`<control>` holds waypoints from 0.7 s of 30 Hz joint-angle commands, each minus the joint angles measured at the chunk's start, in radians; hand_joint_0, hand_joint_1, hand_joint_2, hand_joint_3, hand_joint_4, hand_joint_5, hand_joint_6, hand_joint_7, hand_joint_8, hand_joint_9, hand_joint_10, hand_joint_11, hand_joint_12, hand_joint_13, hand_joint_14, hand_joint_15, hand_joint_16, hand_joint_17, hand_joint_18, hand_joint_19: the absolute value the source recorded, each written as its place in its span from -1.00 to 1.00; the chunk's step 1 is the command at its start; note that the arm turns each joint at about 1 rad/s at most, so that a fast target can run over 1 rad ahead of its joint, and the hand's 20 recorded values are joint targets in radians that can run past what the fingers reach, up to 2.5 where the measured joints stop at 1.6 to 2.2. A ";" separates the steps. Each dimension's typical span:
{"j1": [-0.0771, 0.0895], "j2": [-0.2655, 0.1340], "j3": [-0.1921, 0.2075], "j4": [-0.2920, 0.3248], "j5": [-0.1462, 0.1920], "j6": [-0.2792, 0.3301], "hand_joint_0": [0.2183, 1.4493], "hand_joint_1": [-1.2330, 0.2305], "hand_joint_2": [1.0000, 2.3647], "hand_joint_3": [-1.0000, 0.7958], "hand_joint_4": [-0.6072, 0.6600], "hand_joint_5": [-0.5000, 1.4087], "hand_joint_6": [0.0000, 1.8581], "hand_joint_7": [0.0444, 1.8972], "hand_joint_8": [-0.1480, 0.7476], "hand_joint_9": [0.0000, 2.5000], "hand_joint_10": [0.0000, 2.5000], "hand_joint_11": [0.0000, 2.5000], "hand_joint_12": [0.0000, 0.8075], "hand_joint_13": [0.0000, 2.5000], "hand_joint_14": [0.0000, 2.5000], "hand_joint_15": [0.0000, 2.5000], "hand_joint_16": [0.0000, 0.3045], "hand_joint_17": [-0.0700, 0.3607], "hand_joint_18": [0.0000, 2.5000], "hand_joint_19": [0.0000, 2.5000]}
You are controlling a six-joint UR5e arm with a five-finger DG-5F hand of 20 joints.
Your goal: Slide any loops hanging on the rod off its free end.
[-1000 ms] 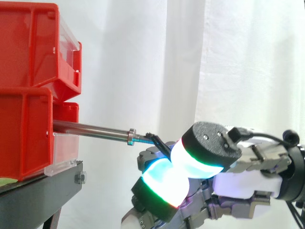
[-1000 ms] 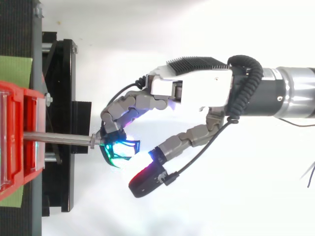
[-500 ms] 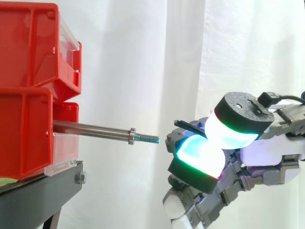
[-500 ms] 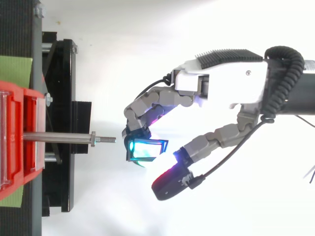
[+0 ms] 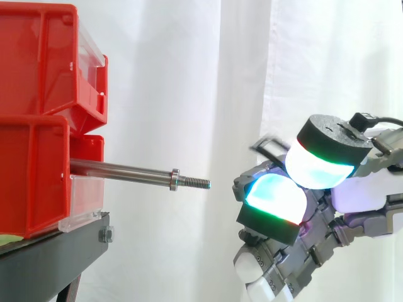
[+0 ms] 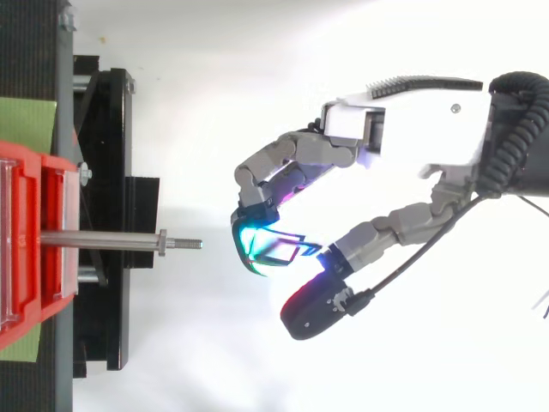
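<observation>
Rod (image 5: 123, 171) juts level from the red bin (image 5: 31, 182), bare to its threaded tip. Hand (image 6: 412, 129) sits clear of that free end, fingers and thumb curled, pinching a small black loop (image 6: 283, 245); judged off.

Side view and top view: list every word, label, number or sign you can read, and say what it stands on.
None: no readable text in either view. The red bins, the rod, the black stand, the hand and the black loop it pinches bear no legible words, numbers or signs.
</observation>
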 commanded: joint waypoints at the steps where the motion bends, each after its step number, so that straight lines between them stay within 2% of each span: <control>1: 0.002 0.001 0.001 -0.014 0.010 0.025 -0.31 -0.39 -1.00 -0.44 0.26 -0.69 -0.10 0.30 0.00 -0.38 -1.00 -0.91 -0.33 -0.40 -1.00 -0.96 -0.73 -0.24 -0.44 -0.88; 8: 0.007 0.001 0.001 -0.020 0.011 0.054 -0.36 -0.34 -1.00 -0.44 0.27 -0.69 -0.10 0.29 0.00 -0.38 -1.00 -0.91 -0.33 -0.40 -1.00 -0.95 -0.73 -0.24 -0.43 -0.88; 15: 0.007 0.001 0.001 -0.023 0.016 0.064 -0.37 -0.12 -1.00 -0.44 0.26 -0.69 -0.11 0.30 0.02 -0.37 -1.00 -0.90 -0.33 -0.40 -1.00 -0.95 -0.72 -0.24 -0.43 -0.88; 19: 0.007 0.001 0.000 -0.025 0.016 0.064 -0.34 -0.11 -0.99 -0.35 0.20 -0.69 -0.10 0.32 0.01 -0.37 -1.00 -0.90 -0.33 -0.40 -1.00 -0.95 -0.72 -0.23 -0.43 -0.87; 21: 0.009 0.001 0.003 -0.025 0.016 0.064 -0.34 -0.18 -0.98 -0.28 0.20 -0.69 -0.10 0.32 0.01 -0.38 -1.00 -0.90 -0.33 -0.40 -1.00 -0.95 -0.72 -0.23 -0.43 -0.87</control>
